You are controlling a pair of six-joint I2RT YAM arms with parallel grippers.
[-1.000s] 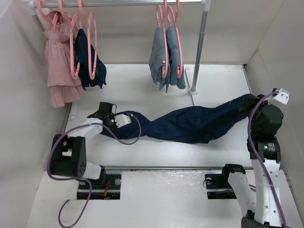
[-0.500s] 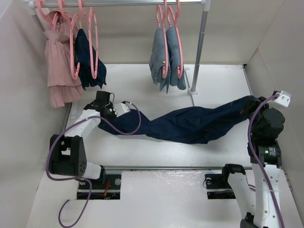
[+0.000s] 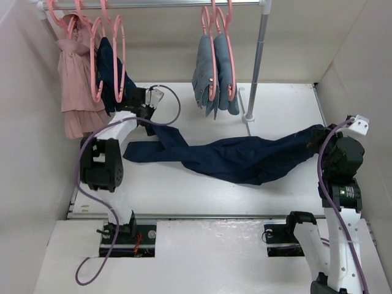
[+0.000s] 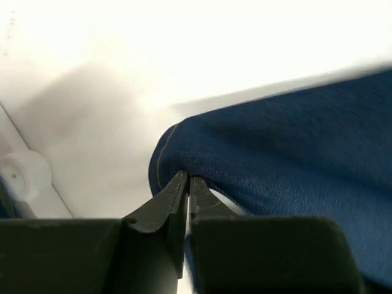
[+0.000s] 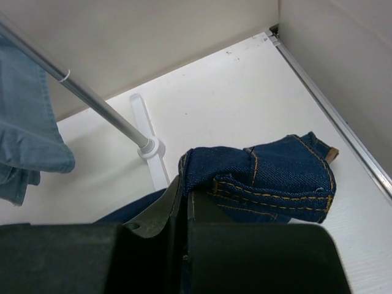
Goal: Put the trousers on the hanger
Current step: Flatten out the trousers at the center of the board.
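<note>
Trousers (image 3: 239, 160): dark navy jeans, strung across the table (image 3: 202, 196) from my right side towards the back left. They are twisted in the middle, and most of their length rests on the white surface.
Left gripper (image 4: 187, 184): my fingers here are pinched tight on the edge of one leg, right at the stitched hem. The denim bulges out just past my tips.
Left end of the jeans: the leg I hold rises to the back left, close under the hanging clothes. The other leg lies flat on the table below it, pointing left.
Right gripper (image 5: 184, 191): these fingers are clamped together on the thick end of the jeans. The part with orange-brown stitching folds over just beyond my tips.
Right end of the jeans: it sits bunched at the right edge of the table. From above I cannot tell whether it is lifted clear of the surface.
Hanger (image 3: 117, 58): pink, hooked on the rail (image 3: 159, 3) at the back left, one of several alike. It is the one nearest my left fingers, and the jeans are not on it.
Other clothes: a pink garment (image 3: 76, 79) and a small dark navy garment (image 3: 113, 82) hang at the left of the rail. Light blue jeans (image 3: 214, 79) hang further right, beside the post (image 3: 257, 61).
</note>
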